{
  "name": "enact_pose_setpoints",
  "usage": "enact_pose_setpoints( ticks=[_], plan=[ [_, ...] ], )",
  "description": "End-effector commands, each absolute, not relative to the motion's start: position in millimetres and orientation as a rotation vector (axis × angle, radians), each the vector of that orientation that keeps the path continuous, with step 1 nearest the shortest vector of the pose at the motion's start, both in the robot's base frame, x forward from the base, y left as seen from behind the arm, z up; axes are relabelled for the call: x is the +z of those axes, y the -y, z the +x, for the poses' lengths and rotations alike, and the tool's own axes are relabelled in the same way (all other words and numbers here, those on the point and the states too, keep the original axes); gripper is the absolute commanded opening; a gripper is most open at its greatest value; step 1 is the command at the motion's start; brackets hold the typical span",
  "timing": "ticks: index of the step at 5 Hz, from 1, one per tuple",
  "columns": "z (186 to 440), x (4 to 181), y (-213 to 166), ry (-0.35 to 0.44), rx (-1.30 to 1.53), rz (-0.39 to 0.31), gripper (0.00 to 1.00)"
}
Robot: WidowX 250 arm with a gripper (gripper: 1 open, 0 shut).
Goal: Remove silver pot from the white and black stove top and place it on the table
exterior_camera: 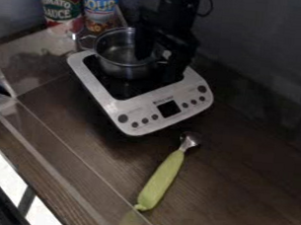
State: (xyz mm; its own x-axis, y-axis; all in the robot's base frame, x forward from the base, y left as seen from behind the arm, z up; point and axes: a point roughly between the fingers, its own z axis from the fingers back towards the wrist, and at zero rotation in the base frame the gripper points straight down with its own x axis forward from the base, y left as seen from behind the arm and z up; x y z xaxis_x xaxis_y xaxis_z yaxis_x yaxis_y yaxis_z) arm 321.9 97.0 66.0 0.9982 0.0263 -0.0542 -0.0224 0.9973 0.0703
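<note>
Since the silver pot [120, 52] sits on the stove top [141, 92], the claw [161, 58] hangs wide over its right rim, seemingly to grip it for the desk [239, 182]

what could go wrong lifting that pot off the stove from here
The open pincer straddles only the right rim of the silver pot, so an off-centre grip may tilt or drop it. Two tin cans stand close behind the pot; a swing that way could knock them. The yellow-handled utensil lies on the table in front of the stove top, narrowing the set-down space.
</note>
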Motion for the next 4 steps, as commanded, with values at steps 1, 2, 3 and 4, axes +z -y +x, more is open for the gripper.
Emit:
enact_pose_setpoints(
  ticks=[1, 2, 3, 4],
  plan=[
    [323, 67.0, -107, -0.021, 0.053, 0.084, 1.0],
    [322, 63.3, -110, -0.015, 0.063, 0.086, 1.0],
    [324, 58.6, -111, -0.014, 0.06, 0.085, 0.0],
    [326, 54.7, -112, -0.012, 0.056, 0.084, 0.0]
  ],
)
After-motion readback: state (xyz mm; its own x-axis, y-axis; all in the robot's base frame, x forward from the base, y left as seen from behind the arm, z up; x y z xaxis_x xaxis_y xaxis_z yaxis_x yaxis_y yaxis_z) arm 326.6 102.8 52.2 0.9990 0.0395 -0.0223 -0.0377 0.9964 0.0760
